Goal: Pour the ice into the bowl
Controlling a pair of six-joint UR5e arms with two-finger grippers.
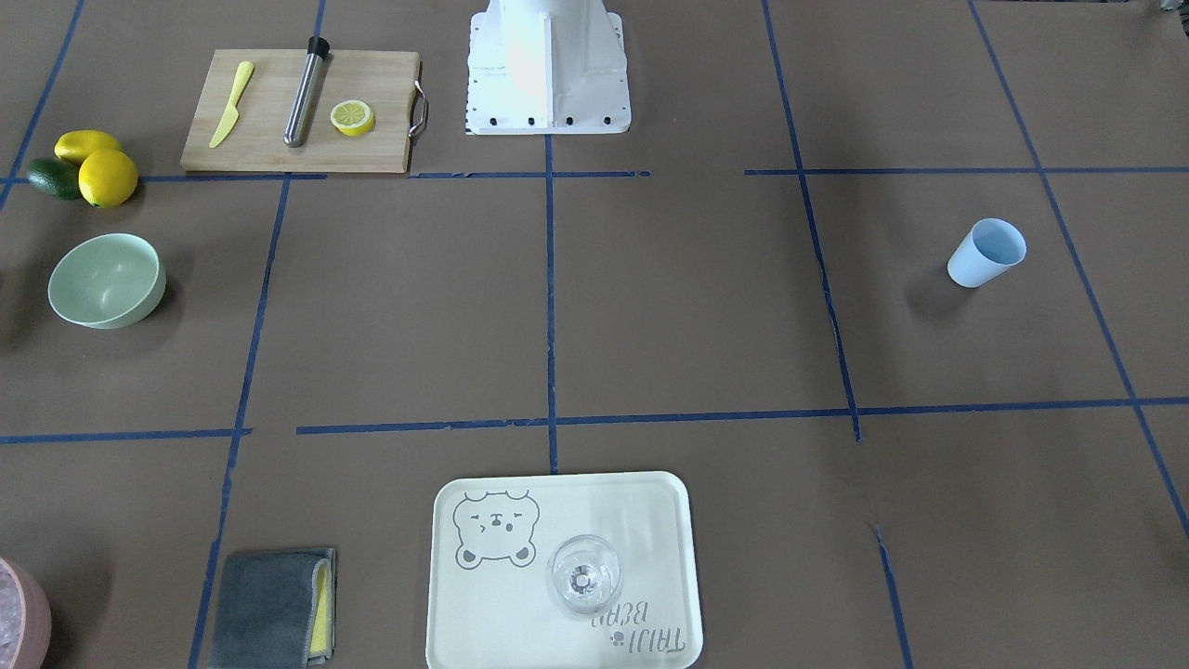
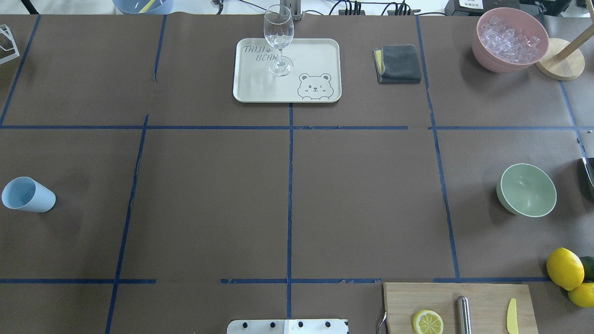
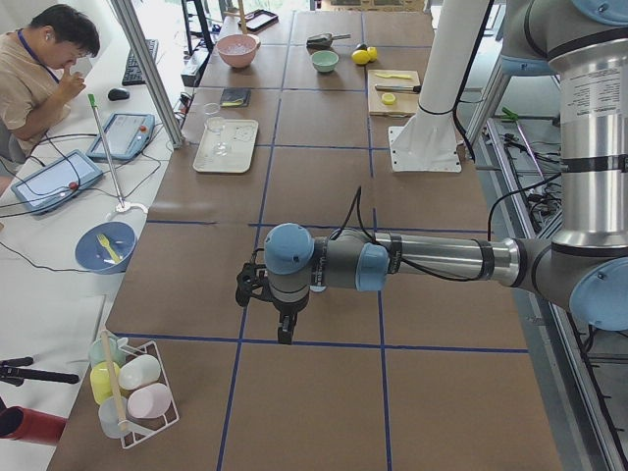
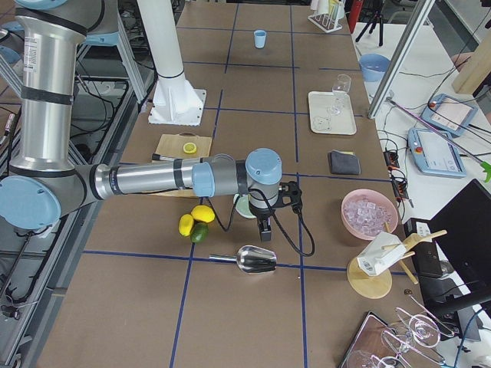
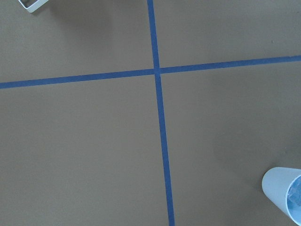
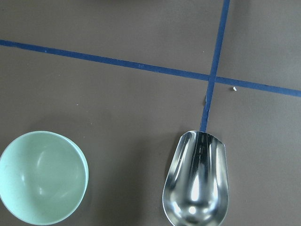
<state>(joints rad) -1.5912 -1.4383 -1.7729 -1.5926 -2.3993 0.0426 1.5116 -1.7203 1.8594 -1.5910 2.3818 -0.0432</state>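
You have the silver, blue-jointed left arm (image 3: 432,260) stretched out level, its black left tool (image 3: 286,332) pointing straight down. The right arm (image 4: 153,180) likewise, right tool (image 4: 265,230) down. Open or closed: can't tell.

Bright even light, soft shadows, sharp

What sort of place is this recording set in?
Probably a robotics lab staged for drink preparation: a paper-covered table gridded with blue tape, an operator beside tablets, plus a cutting board and lemons.
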